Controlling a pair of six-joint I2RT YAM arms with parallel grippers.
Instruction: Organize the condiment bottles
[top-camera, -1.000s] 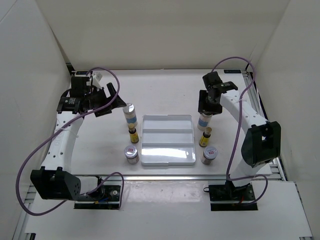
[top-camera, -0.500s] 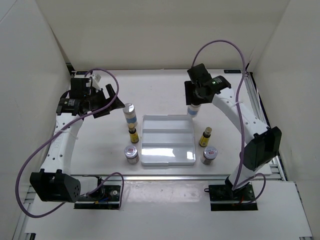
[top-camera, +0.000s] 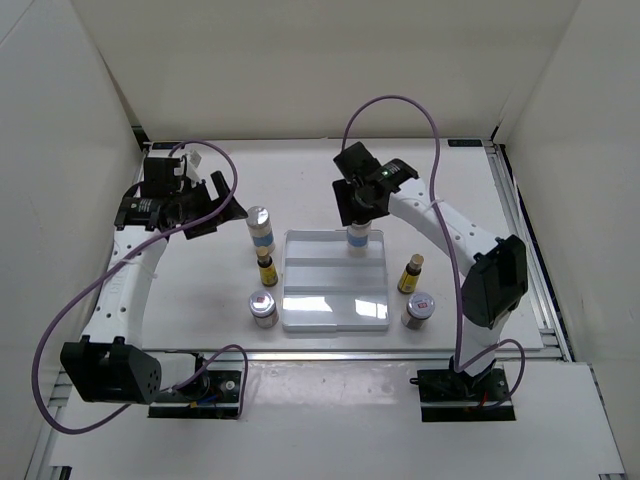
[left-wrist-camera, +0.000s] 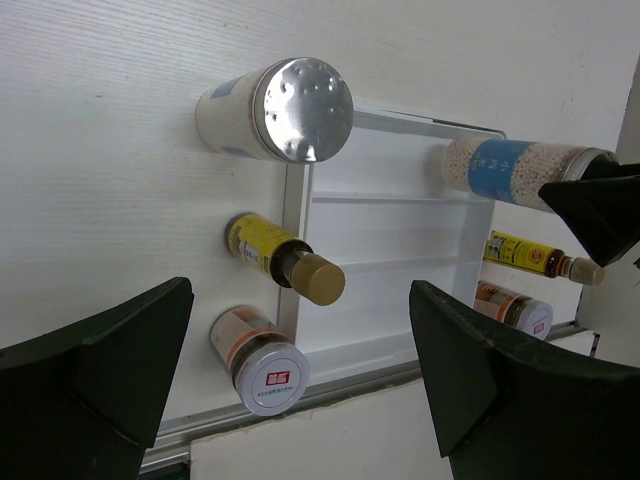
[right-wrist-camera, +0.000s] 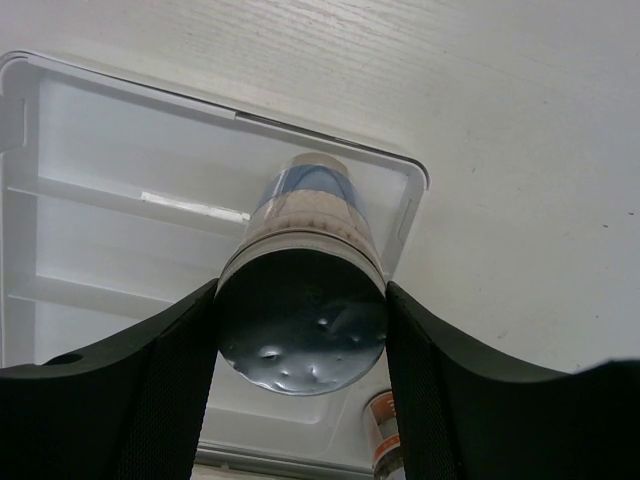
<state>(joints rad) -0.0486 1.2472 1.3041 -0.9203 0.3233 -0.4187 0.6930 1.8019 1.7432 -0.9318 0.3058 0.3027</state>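
Note:
My right gripper (top-camera: 358, 205) is shut on a tall white bottle with a blue band (top-camera: 357, 237) and holds it over the far right corner of the white tiered tray (top-camera: 335, 310); in the right wrist view its silver cap (right-wrist-camera: 302, 320) fills the space between my fingers. The other tall bottle (top-camera: 260, 227), an amber bottle (top-camera: 266, 271) and a silver-lidded jar (top-camera: 263, 307) stand left of the tray. Another amber bottle (top-camera: 410, 272) and jar (top-camera: 418, 308) stand right of it. My left gripper (top-camera: 213, 203) is open and empty, left of the tall bottle.
White walls enclose the table on three sides. A metal rail (top-camera: 400, 350) runs along the near edge, and another runs along the right side (top-camera: 520, 230). Purple cables loop above both arms.
My right gripper lifted the tall blue-banded bottle from its spot right of the tray and carried it left, over the tray's far right corner. The left arm stayed still.

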